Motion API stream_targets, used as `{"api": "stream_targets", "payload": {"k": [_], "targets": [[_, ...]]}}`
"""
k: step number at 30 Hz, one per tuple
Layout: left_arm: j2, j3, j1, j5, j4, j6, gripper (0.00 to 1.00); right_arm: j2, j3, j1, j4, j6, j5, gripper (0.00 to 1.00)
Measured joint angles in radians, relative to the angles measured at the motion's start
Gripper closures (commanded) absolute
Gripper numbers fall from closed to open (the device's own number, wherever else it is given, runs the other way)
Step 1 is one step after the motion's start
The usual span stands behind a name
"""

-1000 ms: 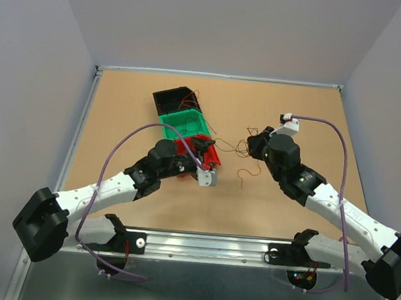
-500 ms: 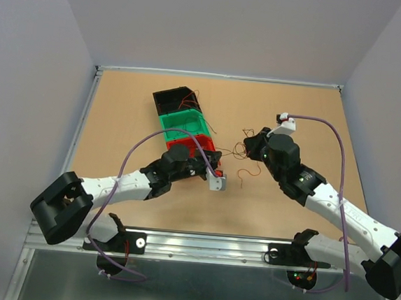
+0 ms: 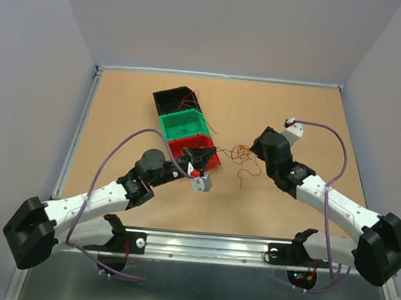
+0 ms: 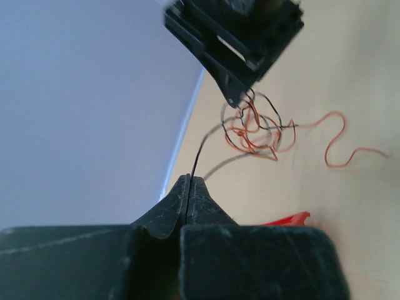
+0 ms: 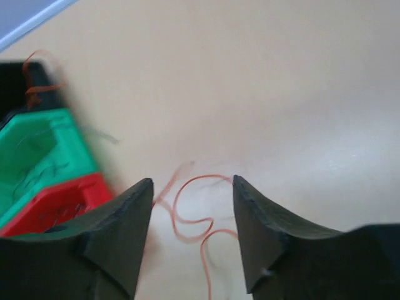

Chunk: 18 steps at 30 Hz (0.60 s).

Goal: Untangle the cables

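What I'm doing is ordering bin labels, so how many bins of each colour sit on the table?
Black bin: 1
Green bin: 1
Red bin: 1
Total: 3

Orange-brown cables (one black), tan table.

Rt wrist: black bin cut by edge; cables in green bin blurred.
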Motion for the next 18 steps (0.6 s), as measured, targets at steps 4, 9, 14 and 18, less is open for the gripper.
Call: {"api": "stream_targets", "payload": {"k": [4,9,14,18], "targets": [[-0.11,-0.011,0.0,0.083,-0.004,-0.05,1.0,0.044,-0.005,-0.166,-0.044,0.074,0.026,0.26],[-0.079,-0.011,0.0,0.156,-0.02,-0.093,1.0,0.011,-0.006,-0.22,-0.073,0.048,-0.028,0.17],[0.017,-0.011,0.0,0.165,-0.072,-0.12,1.0,-0.174,-0.098,-0.22,0.071,-0.105,-0.251,0.09],[0.032,-0.001,0.0,0.143,-0.099,-0.153,1.0,-0.322,-0.224,-0.22,0.249,-0.195,-0.501,0.16]]}}
